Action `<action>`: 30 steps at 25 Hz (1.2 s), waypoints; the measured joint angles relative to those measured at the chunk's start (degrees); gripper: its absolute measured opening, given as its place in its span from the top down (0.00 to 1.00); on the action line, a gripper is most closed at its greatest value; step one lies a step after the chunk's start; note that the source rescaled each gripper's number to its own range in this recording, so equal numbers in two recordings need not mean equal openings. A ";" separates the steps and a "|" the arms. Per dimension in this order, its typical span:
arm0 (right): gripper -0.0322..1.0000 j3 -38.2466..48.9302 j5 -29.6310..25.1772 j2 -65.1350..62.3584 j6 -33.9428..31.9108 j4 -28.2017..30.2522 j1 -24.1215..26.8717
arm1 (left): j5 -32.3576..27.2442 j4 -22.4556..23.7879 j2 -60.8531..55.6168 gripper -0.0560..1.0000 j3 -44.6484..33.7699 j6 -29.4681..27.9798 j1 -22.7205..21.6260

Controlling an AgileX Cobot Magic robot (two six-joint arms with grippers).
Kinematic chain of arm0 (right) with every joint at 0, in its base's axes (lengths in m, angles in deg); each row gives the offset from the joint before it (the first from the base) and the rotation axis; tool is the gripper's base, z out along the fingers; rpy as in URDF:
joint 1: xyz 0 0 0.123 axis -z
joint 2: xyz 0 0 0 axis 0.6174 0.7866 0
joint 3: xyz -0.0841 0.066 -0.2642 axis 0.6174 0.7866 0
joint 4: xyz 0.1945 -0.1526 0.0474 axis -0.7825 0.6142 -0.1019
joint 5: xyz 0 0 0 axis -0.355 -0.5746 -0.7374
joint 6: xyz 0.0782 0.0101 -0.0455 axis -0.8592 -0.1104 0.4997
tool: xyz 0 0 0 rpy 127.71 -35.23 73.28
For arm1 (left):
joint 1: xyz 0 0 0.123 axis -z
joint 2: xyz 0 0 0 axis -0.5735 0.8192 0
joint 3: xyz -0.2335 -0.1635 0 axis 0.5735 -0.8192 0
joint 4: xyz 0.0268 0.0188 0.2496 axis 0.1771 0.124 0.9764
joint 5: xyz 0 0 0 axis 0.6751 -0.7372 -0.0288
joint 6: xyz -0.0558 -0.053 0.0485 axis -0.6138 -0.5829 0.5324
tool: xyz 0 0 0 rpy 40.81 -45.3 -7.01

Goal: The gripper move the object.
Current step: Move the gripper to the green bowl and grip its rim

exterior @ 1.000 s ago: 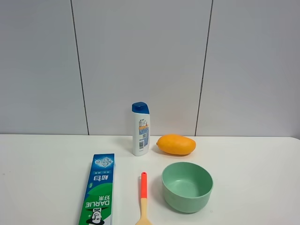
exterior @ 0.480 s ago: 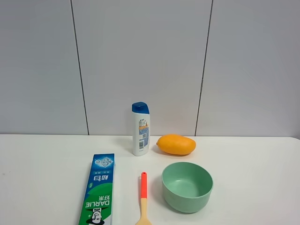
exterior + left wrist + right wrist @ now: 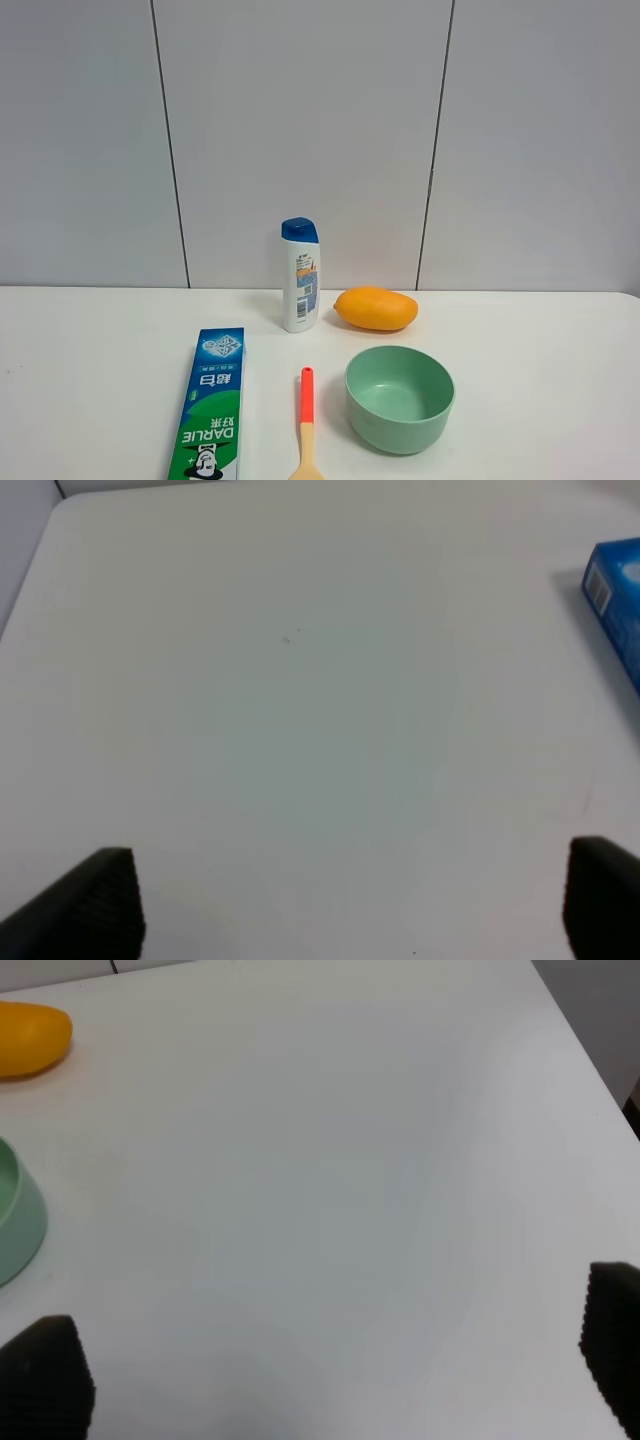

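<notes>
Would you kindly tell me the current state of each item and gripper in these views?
Mint-green bowl: upright, empty.
Shampoo bottle: standing upright, cap shut.
Mango: whole, lying on its side.
Toothpaste box: lying flat, printed face up.
Orange-handled utensil: lying flat.
Left gripper: open, holding nothing.
Right gripper: open, holding nothing.

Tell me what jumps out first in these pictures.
The pale mint-green bowl sits empty near the front of the table, with the orange mango just behind it. Left of the bowl lie a red-and-tan utensil and a green toothpaste box, and a white bottle stands upright beside the mango.
</notes>
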 joint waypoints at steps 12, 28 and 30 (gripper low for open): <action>0.00 -0.61 0.16 3.68 2.85 -2.39 0.00 | 0.00 0.00 0.00 0.00 0.00 0.00 0.00; 0.00 -24.23 13.50 43.67 2.52 -5.47 -2.59 | 0.00 0.00 0.00 0.00 0.00 0.00 0.00; 0.00 -24.43 14.44 48.76 2.52 -5.67 -6.67 | 0.00 0.00 0.00 0.00 0.00 0.00 0.00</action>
